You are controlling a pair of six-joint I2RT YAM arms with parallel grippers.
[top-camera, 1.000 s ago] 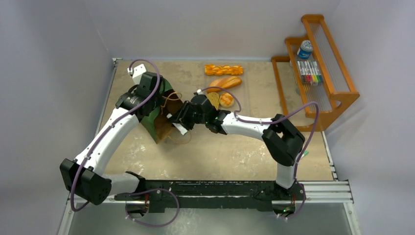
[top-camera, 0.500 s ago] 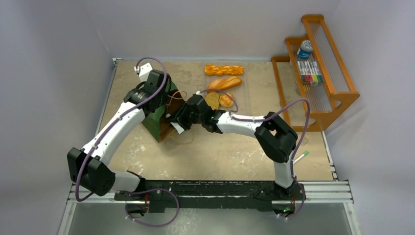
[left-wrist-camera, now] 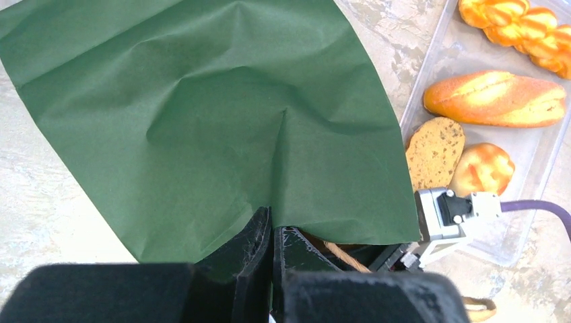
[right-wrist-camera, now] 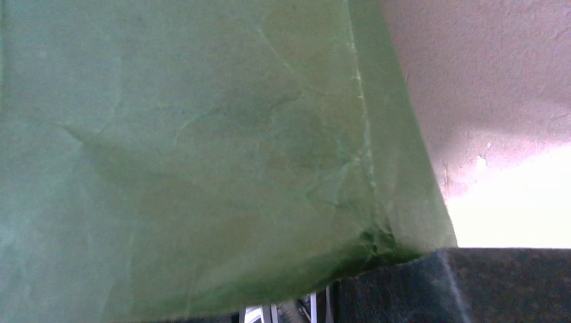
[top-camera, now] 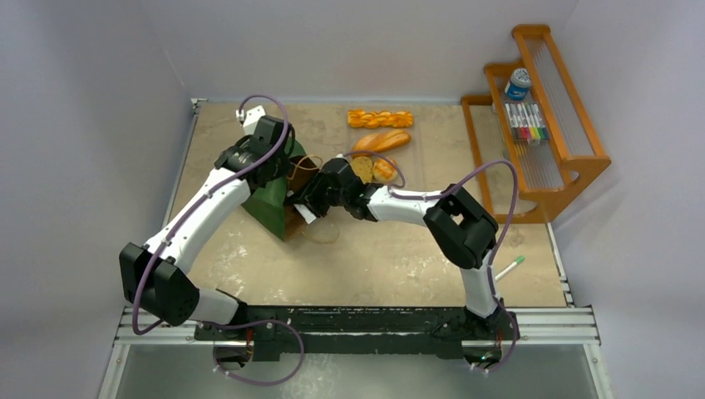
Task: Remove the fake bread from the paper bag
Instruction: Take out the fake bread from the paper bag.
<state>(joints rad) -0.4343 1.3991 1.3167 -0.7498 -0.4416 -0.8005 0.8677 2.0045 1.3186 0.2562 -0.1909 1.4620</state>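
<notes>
My left jaws are pressed together on the rim of the paper bag, pinching the green paper just beside its mouth. The bag lies on the bench left of centre, its mouth turned toward my right arm. My right jaws sit at that mouth, touching or just inside it. From my right wrist I see only creased green paper close up, so I cannot tell whether those jaws are apart or together. A thin brown cord handle loops out onto the bench below them.

The fake bread in view lies outside the bag, in a clear tray just beyond my right wrist: a braided stick farthest back, an oblong loaf next to it, then a round brown slice and a small bun side by side nearest me. The bag's wall hides whatever may be inside it.

A wooden rack stands along the right edge, carrying a blue jar with a pale lid and a row of markers. A green pen lies on the bench near my right elbow.
</notes>
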